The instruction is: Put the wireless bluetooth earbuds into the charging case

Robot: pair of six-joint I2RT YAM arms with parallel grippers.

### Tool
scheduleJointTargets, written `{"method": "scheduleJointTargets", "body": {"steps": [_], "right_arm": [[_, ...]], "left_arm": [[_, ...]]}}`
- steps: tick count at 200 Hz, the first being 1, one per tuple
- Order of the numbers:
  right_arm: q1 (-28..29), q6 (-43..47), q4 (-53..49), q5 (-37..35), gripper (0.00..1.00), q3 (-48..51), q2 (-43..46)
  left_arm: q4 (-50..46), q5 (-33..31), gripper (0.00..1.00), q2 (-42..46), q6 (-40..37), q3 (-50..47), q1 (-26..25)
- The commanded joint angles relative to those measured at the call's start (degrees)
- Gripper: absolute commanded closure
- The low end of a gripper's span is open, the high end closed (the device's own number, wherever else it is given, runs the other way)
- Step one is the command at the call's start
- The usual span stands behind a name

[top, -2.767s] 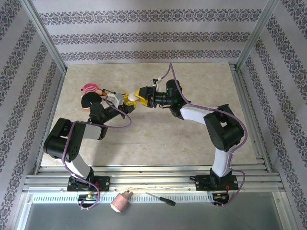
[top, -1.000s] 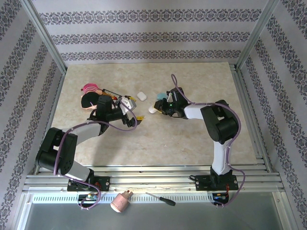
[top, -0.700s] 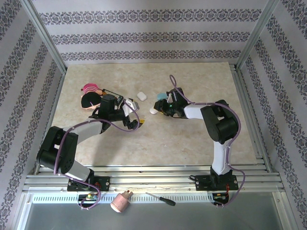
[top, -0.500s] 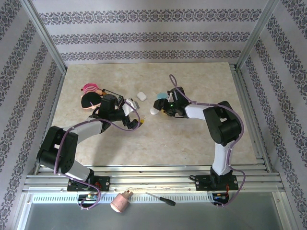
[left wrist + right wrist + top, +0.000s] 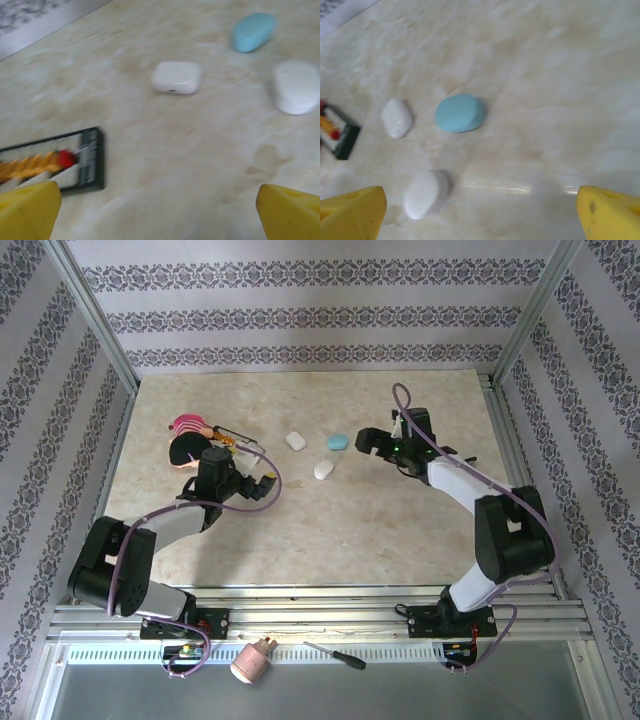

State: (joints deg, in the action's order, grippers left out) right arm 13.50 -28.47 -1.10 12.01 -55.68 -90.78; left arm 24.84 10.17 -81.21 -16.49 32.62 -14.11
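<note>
Gripper R (image 5: pixel 366 441) opened, backed off oval white case (image 5: pixel 323 470).

The right end effector (image 5: pixel 366 440), close over the blue case (image 5: pixel 338 442) and the white oval case (image 5: pixel 323 469) a second ago, now sits back from them with its jaws wide apart. Both cases lie uncovered ahead of it. The left end effector (image 5: pixel 266 480) also sits farther back.
</note>
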Motion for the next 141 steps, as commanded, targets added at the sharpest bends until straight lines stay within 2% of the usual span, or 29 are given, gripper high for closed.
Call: {"method": "scheduleJointTargets", "body": {"steps": [1,25,39,63,86,106,128,141], "right_arm": [[-1.31,11.57,-4.14,-13.62,0.02,3.1,6.03],[-3.04,19.22,0.83,-24.57,0.02,8.97,11.11],[-4.81,21.91,6.99,-26.78,0.02,13.53,12.97],[-8.08,26.36,25.47,-25.14,0.02,23.32,13.59],[-10.9,26.8,39.19,-20.05,0.02,29.12,10.93],[-13.12,26.28,47.35,-12.84,0.02,32.22,7.65],[-13.41,26.37,55.78,-11.22,0.02,34.26,3.08],[-13.5,26.18,54.54,-11.15,0.02,34.01,3.46]], "left_arm": [[7.52,-9.48,0.01,3.7,6.34,-3.02,2.4],[8.92,-14.15,0.01,6.17,7.96,-6.18,4.25],[12.45,-13.74,0.01,6.73,9.38,-8.83,5.22],[23.83,-15.65,0.01,3.9,8.3,-13.19,5.87],[25.5,-15.65,0.01,-0.01,10.44,-13.01,7.6],[31.31,-14.16,0.01,-5.27,13.38,-13.75,10.36],[39.32,-11.95,0.01,-11.26,14.56,-14.37,12.31],[32.02,-11.42,0.01,-9.0,14.97,-12.79,12.44]]}}
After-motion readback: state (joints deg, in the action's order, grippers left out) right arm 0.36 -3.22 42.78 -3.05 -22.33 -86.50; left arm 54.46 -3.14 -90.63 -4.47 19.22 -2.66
